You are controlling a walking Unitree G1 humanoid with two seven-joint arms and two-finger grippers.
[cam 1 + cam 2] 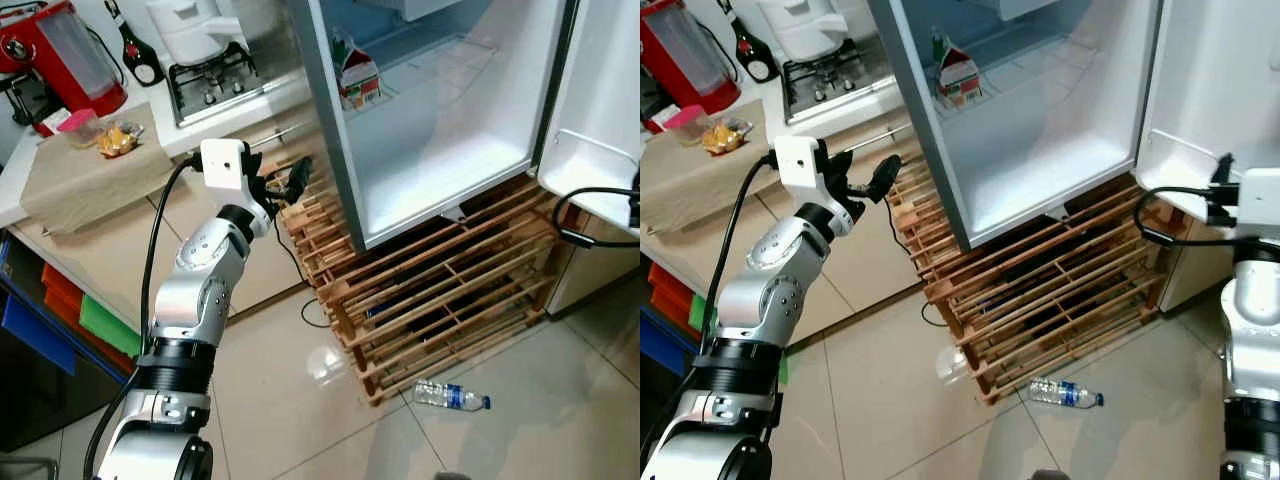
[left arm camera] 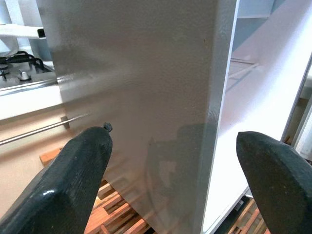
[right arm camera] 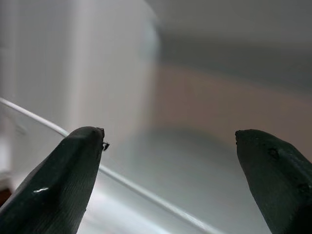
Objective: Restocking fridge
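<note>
left eye view: water bottle (image 1: 451, 396) lies well below left claw (image 1: 283, 186).

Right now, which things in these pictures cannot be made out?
- Carton in the fridge: label too small, head views.
- Fridge top: cut off by the frame edge.
- Right pincer: what lies beyond is blurred, wrist view.
- Snack on the counter: too small to identify.

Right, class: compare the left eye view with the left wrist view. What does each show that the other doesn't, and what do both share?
Left eye view alone: a water bottle on the floor, a carton inside the fridge, and a red appliance on the counter. Left wrist view alone: the left hand seen close up, fingers apart, facing the fridge's side wall. Both share the stove and the wooden rack.
</note>
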